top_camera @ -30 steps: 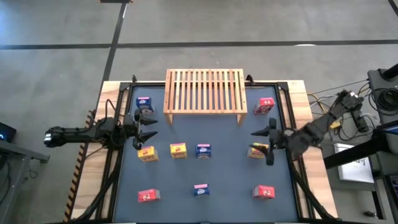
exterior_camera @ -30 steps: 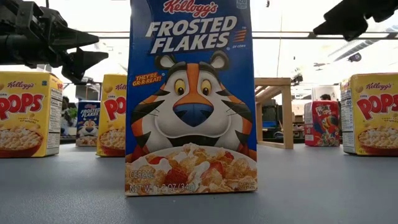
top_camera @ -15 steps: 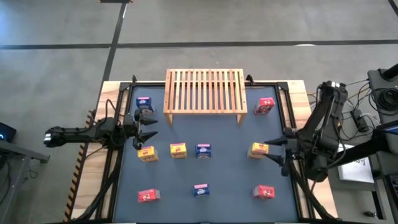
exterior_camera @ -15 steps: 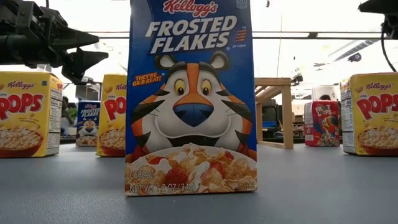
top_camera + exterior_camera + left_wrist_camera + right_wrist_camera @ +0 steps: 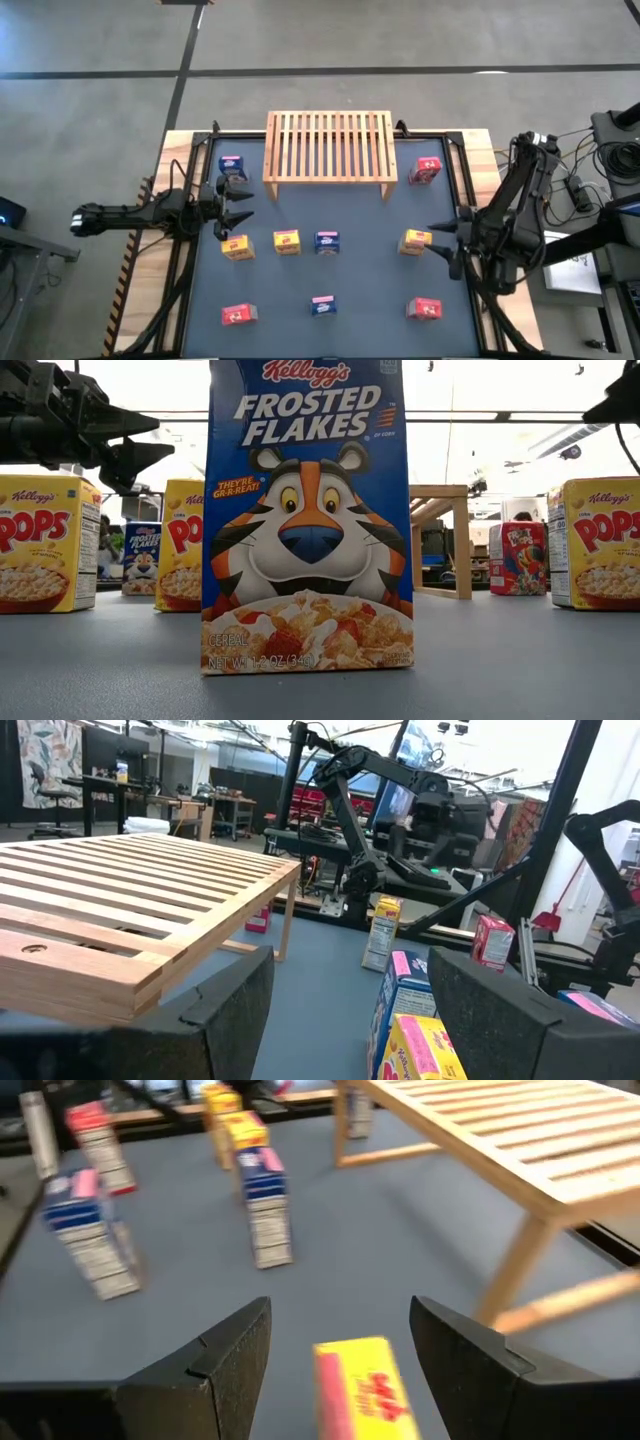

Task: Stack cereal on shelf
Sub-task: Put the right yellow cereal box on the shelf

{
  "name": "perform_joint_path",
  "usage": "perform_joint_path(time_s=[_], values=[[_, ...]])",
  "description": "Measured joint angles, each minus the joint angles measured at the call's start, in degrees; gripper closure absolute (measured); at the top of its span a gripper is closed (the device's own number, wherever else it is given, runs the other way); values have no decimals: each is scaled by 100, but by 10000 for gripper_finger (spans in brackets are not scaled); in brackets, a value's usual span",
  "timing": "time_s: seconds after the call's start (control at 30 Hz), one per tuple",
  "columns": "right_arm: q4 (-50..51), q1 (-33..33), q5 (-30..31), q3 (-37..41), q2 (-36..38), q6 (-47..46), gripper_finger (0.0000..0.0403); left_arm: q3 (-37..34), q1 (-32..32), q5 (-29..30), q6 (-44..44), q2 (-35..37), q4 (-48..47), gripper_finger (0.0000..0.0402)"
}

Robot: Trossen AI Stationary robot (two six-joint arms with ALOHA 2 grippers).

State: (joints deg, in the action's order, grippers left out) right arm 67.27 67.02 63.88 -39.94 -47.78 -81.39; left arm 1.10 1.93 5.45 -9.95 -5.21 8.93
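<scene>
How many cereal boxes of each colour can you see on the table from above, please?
Yellow boxes: 3
Red boxes: 3
Blue boxes: 3
Total: 9, all standing on the mat, none on the shelf yet.

A dark blue-grey mat (image 5: 360,290) covers the tabletop, with bare wooden table edges (image 5: 482,160) showing at its sides. The grey concrete floor (image 5: 330,40) stretches away beyond it, crossed by dark lines. A tangle of cables (image 5: 590,170) lies off the right side, and the workshop behind holds shelving and benches (image 5: 200,815).
</scene>
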Motion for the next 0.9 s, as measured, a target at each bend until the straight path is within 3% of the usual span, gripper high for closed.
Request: perform_joint_path(time_s=[0.23,0.5,0.9], values=[[53,-329,-257,-136,36,140,174,0,0,-2,-1,0,0,153],[-10,-938,-1626,-313,40,868,174,0,0,-2,-1,0,0,153],[-126,-1119,-1738,-194,-4,1352,172,-2,0,-2,-1,0,0,153]])
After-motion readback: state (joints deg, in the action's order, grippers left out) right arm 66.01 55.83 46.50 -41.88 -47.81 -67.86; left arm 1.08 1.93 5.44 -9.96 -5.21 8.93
